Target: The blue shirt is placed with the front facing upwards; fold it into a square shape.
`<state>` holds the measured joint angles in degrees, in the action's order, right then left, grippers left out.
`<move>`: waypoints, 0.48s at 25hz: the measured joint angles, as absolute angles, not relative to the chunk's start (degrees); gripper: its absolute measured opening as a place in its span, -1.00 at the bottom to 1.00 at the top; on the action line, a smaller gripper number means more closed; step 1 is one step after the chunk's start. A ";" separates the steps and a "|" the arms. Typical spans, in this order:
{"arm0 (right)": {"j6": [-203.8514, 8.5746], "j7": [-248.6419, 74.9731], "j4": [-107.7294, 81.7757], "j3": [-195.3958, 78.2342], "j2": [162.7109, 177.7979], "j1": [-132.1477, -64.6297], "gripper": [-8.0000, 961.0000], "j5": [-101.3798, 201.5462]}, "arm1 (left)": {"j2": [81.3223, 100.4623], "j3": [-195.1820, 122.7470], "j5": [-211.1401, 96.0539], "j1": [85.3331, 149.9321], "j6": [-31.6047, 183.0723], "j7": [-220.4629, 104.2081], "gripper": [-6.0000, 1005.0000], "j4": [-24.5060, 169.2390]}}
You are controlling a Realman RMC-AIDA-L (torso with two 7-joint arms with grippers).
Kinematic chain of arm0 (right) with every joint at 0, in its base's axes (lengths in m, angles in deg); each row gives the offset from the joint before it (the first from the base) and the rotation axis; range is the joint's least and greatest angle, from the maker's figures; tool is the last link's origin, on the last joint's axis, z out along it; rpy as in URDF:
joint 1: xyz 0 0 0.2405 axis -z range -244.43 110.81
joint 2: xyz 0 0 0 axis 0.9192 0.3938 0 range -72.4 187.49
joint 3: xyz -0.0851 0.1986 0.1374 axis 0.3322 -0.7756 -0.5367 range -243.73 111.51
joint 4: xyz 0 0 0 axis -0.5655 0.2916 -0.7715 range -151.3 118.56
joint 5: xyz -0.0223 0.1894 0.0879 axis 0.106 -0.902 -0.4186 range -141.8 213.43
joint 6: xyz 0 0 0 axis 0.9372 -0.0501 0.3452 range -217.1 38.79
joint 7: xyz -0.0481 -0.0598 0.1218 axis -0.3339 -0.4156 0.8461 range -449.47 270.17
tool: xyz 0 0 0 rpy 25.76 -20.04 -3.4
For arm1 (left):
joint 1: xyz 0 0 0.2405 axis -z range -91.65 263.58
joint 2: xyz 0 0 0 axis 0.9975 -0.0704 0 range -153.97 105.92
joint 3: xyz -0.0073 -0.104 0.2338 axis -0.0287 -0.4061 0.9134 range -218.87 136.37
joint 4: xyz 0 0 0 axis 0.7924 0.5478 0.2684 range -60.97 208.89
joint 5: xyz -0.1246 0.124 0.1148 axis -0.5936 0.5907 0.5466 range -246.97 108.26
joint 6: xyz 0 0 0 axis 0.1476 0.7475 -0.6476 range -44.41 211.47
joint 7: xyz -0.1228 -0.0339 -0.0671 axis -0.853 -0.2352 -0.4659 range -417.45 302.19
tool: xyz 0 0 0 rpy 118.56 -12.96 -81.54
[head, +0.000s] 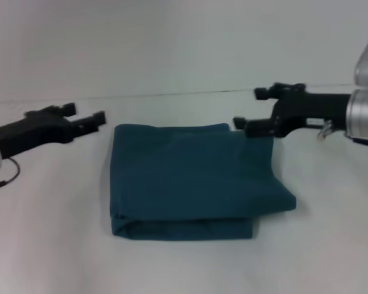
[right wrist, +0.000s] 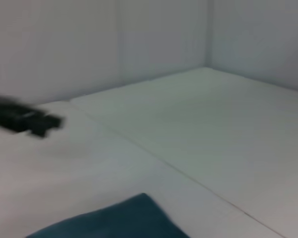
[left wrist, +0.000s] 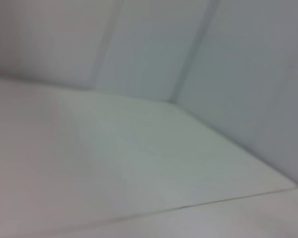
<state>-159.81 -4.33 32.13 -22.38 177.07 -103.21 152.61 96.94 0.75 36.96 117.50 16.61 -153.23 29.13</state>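
The blue shirt is seen folded into a rough square, lying flat at the centre of the white table. No print or neckline is shown; only plain teal cloth faces up. Layered edges are seen along the near side, where the top layer overhangs the lower 1 and sticks out to the right as a blunt corner. The far edge runs straight, left to right. The bundle is slightly wider than deep, so the long axis is taken as left-right, though only by a small margin.

The right gripper is held above the shirt's far right corner, pointing left, with its fingers well clear of the cloth. Its 2 fingers are spread apart and nothing is held between them.

The left gripper is held just off the shirt's far left corner, pointing right, clear of the cloth with a small gap of table between. Its fingers are also spread, with nothing gripped.

In the right wrist view, a corner of the shirt is seen at the picture edge, and the left gripper appears as a dark blurred shape farther off across the table. In the left wrist view only the table and the pale wall behind it are shown.
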 joint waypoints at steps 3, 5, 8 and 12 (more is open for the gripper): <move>-163.58 -8.77 31.26 -20.67 177.05 -103.33 0.89 151.69 | 96.39 0.99 36.96 119.10 10.34 -144.68 0.67 30.27; -167.16 -10.65 30.93 -19.97 177.05 -103.38 0.89 151.51 | 96.38 1.65 37.21 119.54 6.84 -140.08 0.71 30.69; -173.12 -12.91 30.96 -19.34 177.02 -103.05 0.89 151.57 | 96.37 2.52 37.58 119.81 2.58 -137.09 0.73 30.98; -179.22 -14.39 31.16 -17.97 176.64 -102.15 0.89 151.79 | 96.18 2.94 39.52 119.88 -6.21 -133.43 0.74 30.93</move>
